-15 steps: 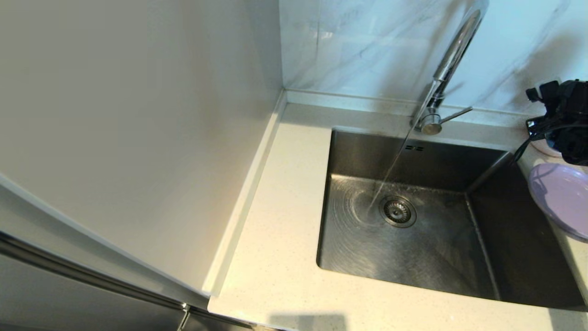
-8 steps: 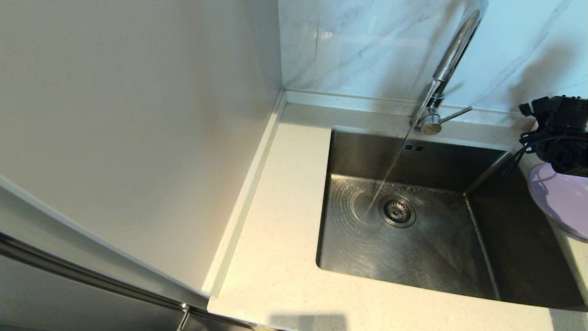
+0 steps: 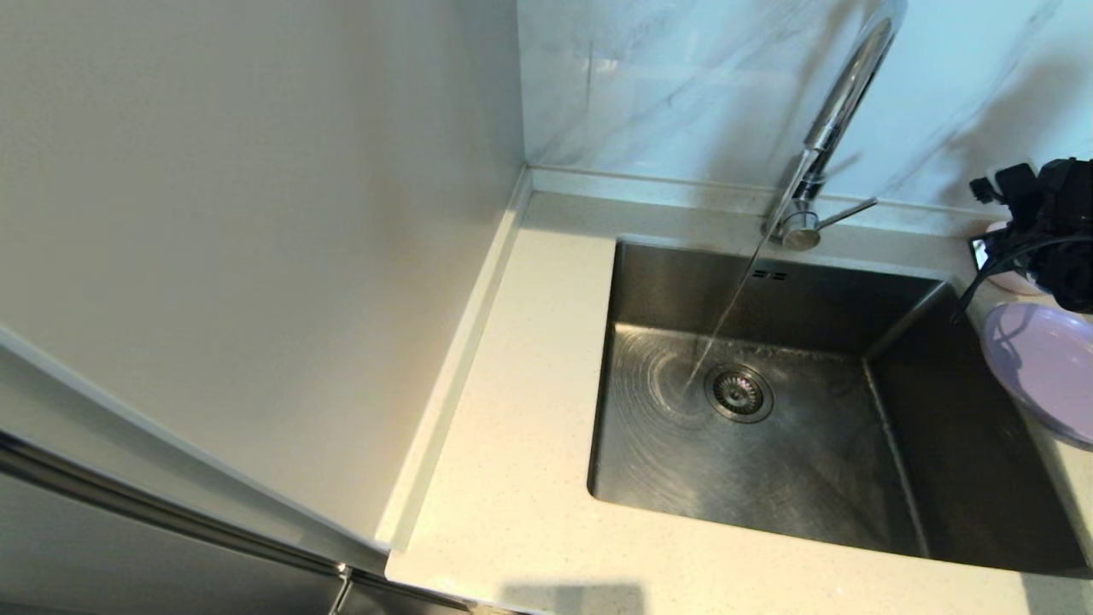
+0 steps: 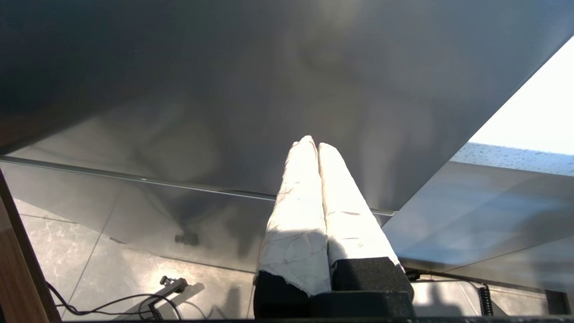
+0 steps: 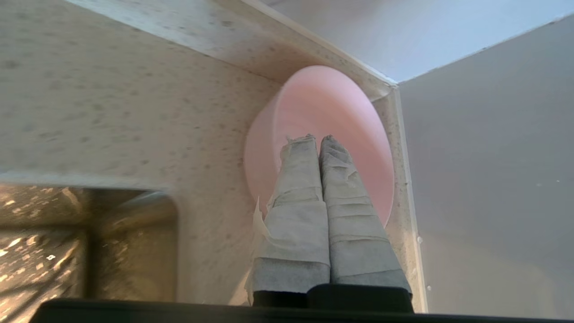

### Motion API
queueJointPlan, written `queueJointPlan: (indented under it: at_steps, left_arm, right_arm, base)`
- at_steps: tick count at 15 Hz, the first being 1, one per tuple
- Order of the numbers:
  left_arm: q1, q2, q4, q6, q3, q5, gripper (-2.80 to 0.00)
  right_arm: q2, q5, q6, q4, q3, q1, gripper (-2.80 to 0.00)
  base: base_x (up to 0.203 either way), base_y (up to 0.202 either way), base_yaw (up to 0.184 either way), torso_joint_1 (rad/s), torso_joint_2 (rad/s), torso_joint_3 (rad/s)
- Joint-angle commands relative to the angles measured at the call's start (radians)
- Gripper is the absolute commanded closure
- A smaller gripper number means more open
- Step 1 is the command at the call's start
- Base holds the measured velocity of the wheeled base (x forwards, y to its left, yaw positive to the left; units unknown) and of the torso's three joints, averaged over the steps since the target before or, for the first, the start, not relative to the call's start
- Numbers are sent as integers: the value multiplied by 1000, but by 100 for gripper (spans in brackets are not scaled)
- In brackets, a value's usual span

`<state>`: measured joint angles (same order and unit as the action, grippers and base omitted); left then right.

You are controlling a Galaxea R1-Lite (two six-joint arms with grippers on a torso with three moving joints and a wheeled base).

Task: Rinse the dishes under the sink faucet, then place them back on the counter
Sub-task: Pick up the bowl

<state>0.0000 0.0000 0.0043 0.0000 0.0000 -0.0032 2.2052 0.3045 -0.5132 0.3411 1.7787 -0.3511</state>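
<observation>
sink (image 3: 820,478) with running water, seemingly dishless

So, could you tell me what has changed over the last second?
Only the right gripper moved: it dipped toward the plate, then came back up over the pink bowl, fingers shut on nothing throughout. The bowl, the plate, and the water running from the faucet into the sink stayed as they were.

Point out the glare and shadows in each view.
Head view: bright reflection along the faucet, its shadow on the wall tiles. Left wrist view: sunlight overexposes the left gripper. Right wrist view: the right gripper is shaded before the pink bowl.
</observation>
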Motion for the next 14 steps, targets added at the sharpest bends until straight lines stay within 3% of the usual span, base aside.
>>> queueJointPlan:
  at_steps: [1, 4, 6, 9, 11, 14]
  left_arm:
    - [0, 0, 0, 0, 0, 0, 0]
    - [0, 0, 0, 0, 0, 0, 0]
    - [0, 0, 0, 0, 0, 0, 0]
    - [0, 0, 0, 0, 0, 0, 0]
    - [0, 0, 0, 0, 0, -1, 0]
    - [0, 0, 0, 0, 0, 0, 0]
  right_arm:
    - [-52, -18, 10, 3, -43, 3, 0]
    - [-75, -35, 31, 0, -22, 3, 0]
    - [-148, -92, 42, -105, 2, 2, 0]
    - [-273, -249, 50, -636, 90, -19, 0]
    - [-368, -346, 52, -869, 152, -35, 0]
    - [-381, -373, 53, -1196, 223, -80, 0]
  base:
    - [0, 0, 0, 0, 0, 0]
    - [0, 0, 0, 0, 0, 0]
    - [0, 0, 0, 0, 0, 0]
    - [0, 0, 0, 0, 0, 0]
    - [0, 0, 0, 0, 0, 0]
    - [0, 0, 0, 0, 0, 0]
